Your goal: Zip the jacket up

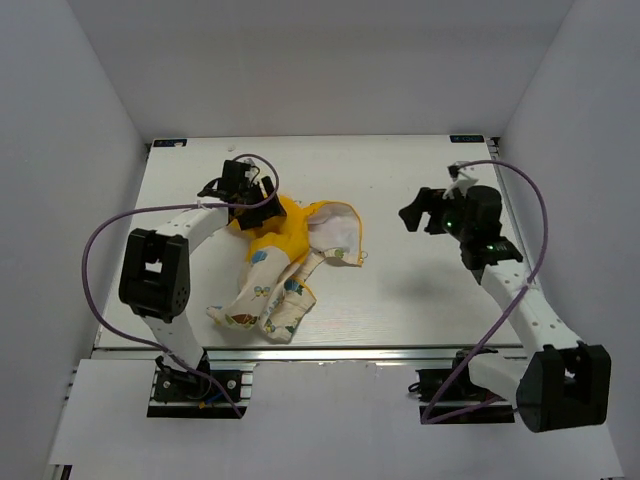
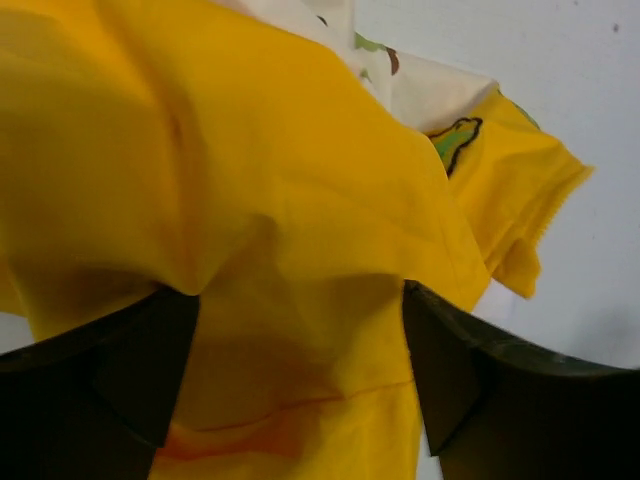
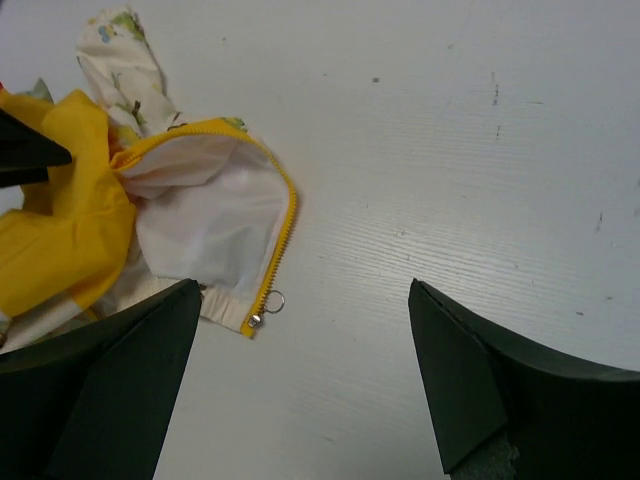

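The left gripper (image 2: 300, 320) sits released with the jacket (image 1: 285, 255) hood between its jaws, while the right gripper (image 3: 302, 325) hangs released above the bench (image 1: 410, 300).

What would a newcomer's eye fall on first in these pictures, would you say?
The crumpled jacket with its bright yellow hood lies unzipped, left of middle on the table, white lining showing. The left gripper stands open with yellow hood fabric bunched between its fingers. The right gripper hangs open over bare table to the jacket's right.

Jacket (image 1: 283, 262) blocks left claw (image 2: 300, 340); table (image 1: 420, 300) open before right claw (image 3: 302, 292).
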